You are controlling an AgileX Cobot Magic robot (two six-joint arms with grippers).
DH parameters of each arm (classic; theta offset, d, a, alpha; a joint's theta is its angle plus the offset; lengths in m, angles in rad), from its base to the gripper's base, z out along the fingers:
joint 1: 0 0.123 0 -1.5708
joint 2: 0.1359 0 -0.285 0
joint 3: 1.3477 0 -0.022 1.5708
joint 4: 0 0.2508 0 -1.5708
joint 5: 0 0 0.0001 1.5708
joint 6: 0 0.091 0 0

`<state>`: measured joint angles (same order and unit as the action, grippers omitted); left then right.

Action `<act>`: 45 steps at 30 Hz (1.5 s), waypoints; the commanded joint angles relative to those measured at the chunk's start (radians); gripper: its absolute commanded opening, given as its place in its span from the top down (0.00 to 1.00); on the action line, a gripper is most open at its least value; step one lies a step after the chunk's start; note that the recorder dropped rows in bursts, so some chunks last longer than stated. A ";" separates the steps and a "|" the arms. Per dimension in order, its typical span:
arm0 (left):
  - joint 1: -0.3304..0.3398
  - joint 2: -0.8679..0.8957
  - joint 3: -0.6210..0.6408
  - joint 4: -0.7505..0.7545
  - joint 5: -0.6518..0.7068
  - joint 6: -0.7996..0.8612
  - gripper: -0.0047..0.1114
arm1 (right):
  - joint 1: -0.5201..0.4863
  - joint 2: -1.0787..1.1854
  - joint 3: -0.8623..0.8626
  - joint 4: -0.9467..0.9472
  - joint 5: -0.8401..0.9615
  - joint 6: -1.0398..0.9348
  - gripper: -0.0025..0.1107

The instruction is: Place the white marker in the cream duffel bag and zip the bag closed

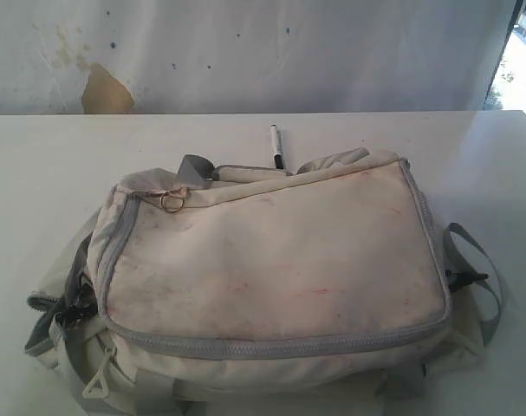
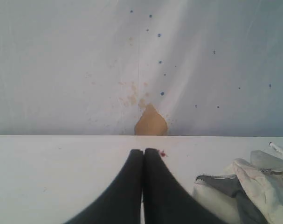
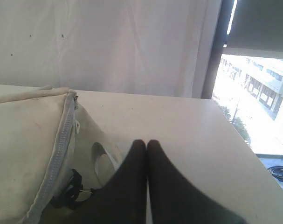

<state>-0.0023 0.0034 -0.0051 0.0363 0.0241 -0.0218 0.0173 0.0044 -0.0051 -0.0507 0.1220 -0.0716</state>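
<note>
Grubby, soft cream duffel bag (image 1: pixel 280 260) slumps on the white worktop (image 1: pixel 55 156), slim white marker (image 1: pixel 276 146) just behind it. The left end effector (image 2: pixel 143 151) and right end effector (image 3: pixel 147 142) are both clenched, empty.

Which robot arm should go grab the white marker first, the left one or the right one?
Probably left. Its wrist view shows the white marker lying past the cream duffel bag; the right wrist view misses it. Both the left gripper and right gripper are shut, empty.
</note>
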 commanded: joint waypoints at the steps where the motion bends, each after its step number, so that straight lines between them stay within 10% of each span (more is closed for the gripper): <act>1: 0.002 -0.003 0.005 -0.012 -0.001 -0.001 0.96 | -0.006 -0.004 0.005 -0.001 -0.004 -0.004 0.98; 29: 0.001 -0.003 0.002 -0.012 -0.008 -0.077 0.96 | -0.006 -0.004 0.005 -0.001 -0.122 0.016 0.98; 45: 0.001 -0.003 -0.455 -0.014 0.434 -0.110 0.96 | -0.006 -0.004 -0.311 -0.001 0.101 0.103 0.98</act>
<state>-0.0023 0.0000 -0.3894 0.0344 0.3599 -0.1315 0.0173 0.0044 -0.2579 -0.0464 0.1446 0.0189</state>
